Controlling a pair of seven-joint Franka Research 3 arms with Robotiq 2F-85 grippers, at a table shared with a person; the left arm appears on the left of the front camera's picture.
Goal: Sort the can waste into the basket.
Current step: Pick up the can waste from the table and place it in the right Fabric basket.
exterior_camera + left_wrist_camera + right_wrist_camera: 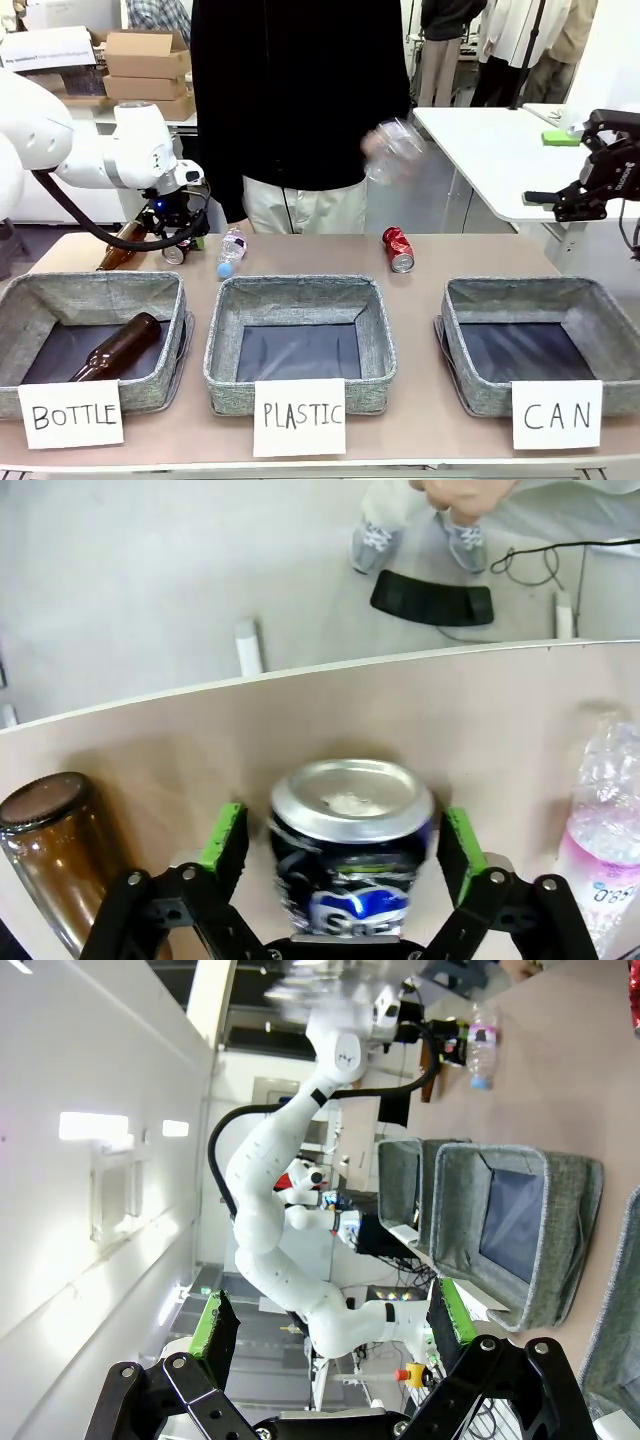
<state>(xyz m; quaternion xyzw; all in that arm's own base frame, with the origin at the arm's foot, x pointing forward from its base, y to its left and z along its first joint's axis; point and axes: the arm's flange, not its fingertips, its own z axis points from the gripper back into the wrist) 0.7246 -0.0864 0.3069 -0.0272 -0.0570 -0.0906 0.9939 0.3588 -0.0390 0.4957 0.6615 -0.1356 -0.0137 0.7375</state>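
Note:
The dark can with blue and green print (352, 865) lies on the table at the far left, its silver end facing the camera. My left gripper (340, 830) is open around it, a green pad (226, 836) on each side with a narrow gap to the can. From the front, that gripper (178, 240) hangs low over the dark can (176, 254). The red can (398, 249) lies on its side behind the middle basket. The grey basket carded "CAN" (458, 345) stands at the front right. My right gripper (572, 200) is open, raised beyond the table's right end.
A brown bottle (50, 850) lies close to the dark can on one side and a clear plastic bottle (605, 840) on the other. The person holds a clear bottle (392, 150) above the table. The "BOTTLE" basket (170, 370) holds a brown bottle; the "PLASTIC" basket (375, 340) stands in the middle.

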